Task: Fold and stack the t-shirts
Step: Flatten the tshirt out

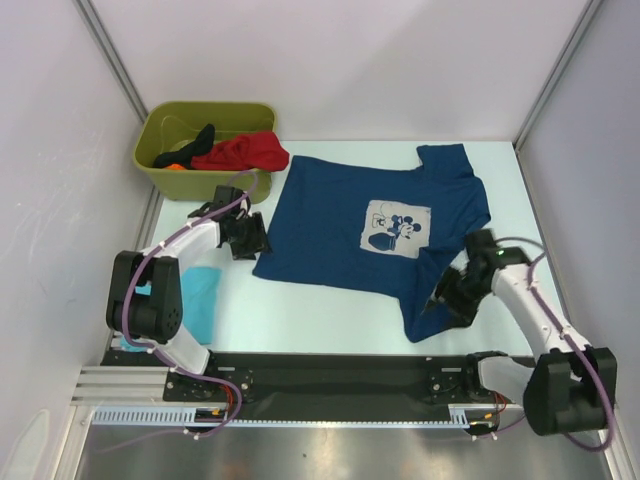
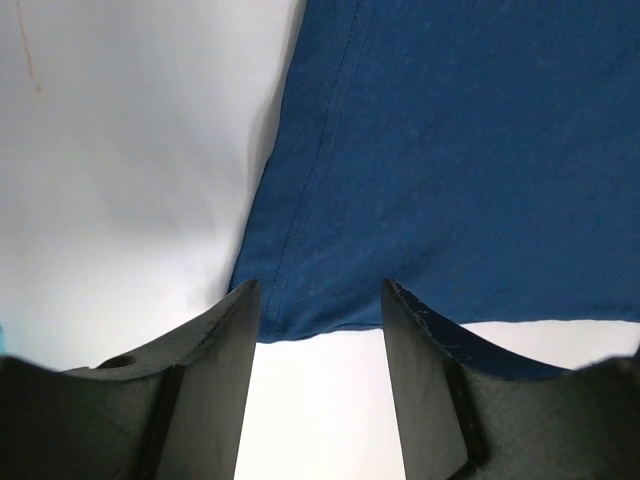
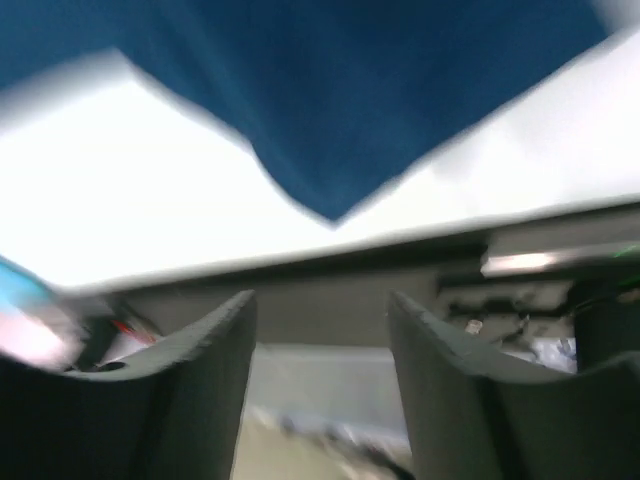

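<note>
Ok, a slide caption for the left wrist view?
Open left hand at a corner of the navy blue cloth t-shirt.

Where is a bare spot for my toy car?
Bare: the strip between the navy tee and the black rail, and the far right corner beyond the tee. Crowded: the left side, with bin, left tool and turquoise tee; the right tool hangs at the near right.

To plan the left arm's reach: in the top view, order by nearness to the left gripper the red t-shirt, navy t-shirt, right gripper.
1. navy t-shirt, beside it, right.
2. red t-shirt, in the olive-green bin behind.
3. right gripper, far right.
</note>
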Controlling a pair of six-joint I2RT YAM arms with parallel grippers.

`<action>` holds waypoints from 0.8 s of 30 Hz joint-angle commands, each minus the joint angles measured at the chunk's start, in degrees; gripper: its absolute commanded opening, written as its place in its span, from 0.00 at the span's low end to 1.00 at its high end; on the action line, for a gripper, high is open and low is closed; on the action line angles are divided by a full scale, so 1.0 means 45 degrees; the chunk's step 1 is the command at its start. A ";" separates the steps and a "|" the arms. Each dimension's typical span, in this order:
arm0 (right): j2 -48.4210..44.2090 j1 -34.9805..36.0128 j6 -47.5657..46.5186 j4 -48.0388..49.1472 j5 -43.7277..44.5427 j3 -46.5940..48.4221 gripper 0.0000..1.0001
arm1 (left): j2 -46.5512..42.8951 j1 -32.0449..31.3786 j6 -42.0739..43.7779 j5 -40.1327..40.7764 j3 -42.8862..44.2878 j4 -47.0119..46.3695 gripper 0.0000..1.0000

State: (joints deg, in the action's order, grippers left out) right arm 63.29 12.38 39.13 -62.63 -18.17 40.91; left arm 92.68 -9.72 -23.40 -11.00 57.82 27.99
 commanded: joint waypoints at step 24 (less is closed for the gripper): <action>0.6736 -0.5487 -0.3442 0.1379 0.3532 0.2609 0.44 | 0.0614 0.0460 -0.0133 -0.1656 0.0471 -0.0555 0.55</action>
State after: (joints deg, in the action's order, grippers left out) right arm 91.83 -12.67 24.73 -57.49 -2.37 52.56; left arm 95.53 -8.32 -23.92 -16.43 58.74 27.29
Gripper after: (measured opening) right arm 0.449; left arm 0.552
